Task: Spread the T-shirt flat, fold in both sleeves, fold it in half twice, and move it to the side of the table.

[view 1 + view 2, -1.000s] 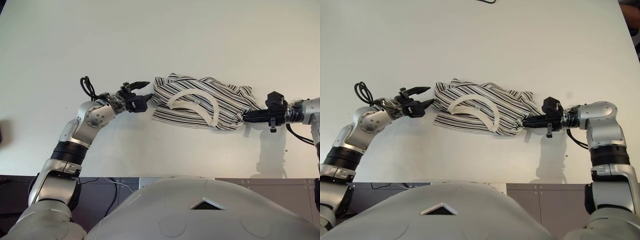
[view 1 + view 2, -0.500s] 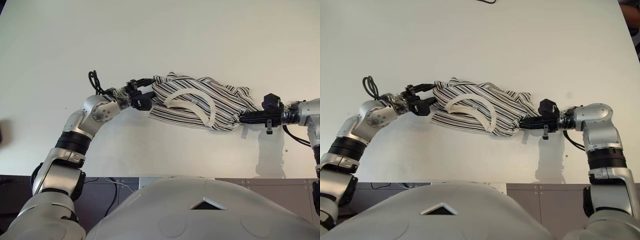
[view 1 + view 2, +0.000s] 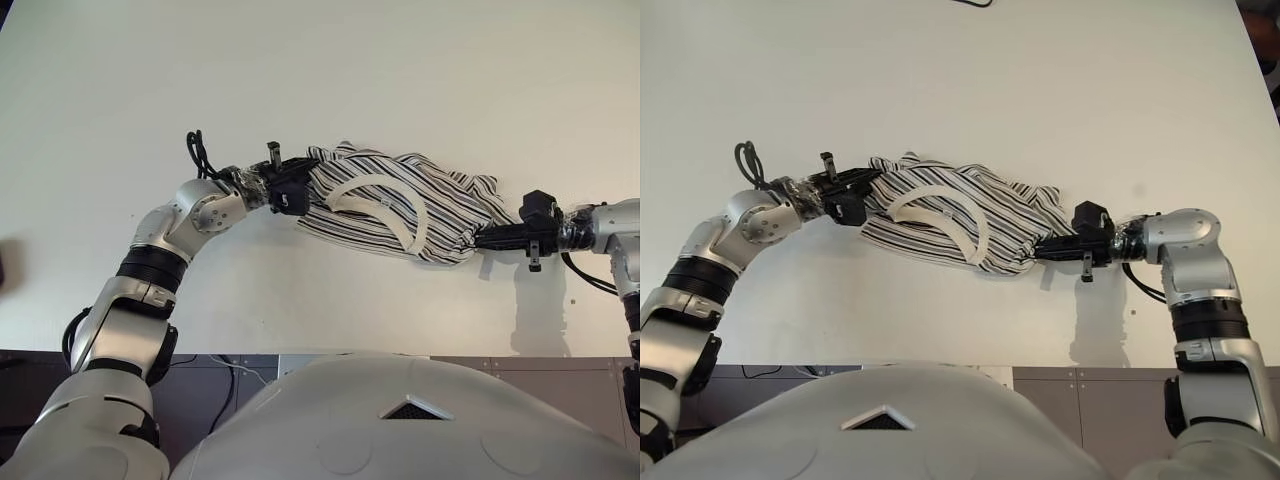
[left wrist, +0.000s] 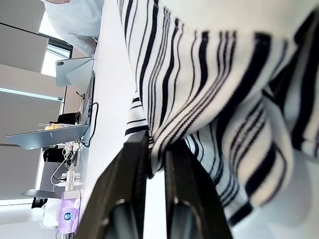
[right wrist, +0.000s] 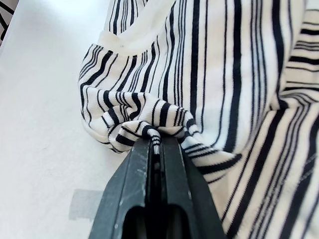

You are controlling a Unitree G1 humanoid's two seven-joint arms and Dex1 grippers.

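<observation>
**Both claws grip the bunched T-shirt**

The striped T-shirt (image 3: 400,200) lies crumpled on the white table (image 3: 300,60). It sits about midway between the left and right edges and nearer the near edge than the far one. It is bunched into a long heap running left to right, with its pale collar (image 3: 385,205) curving across the top.

The left claw (image 3: 296,188) is at the shirt's left end. Its fingers (image 4: 130,184) are drawn narrow, with a fold of striped cloth pinched between the tips and a slim gap behind it.

The right claw (image 3: 478,238) is at the shirt's right end, towards the near edge. Its fingers (image 5: 133,184) are pressed together on a gathered knot of fabric, and the cloth puckers into tight folds where they bite.

Both arms reach in from their own sides, low over the table, with the shirt stretched between the two claws.
</observation>
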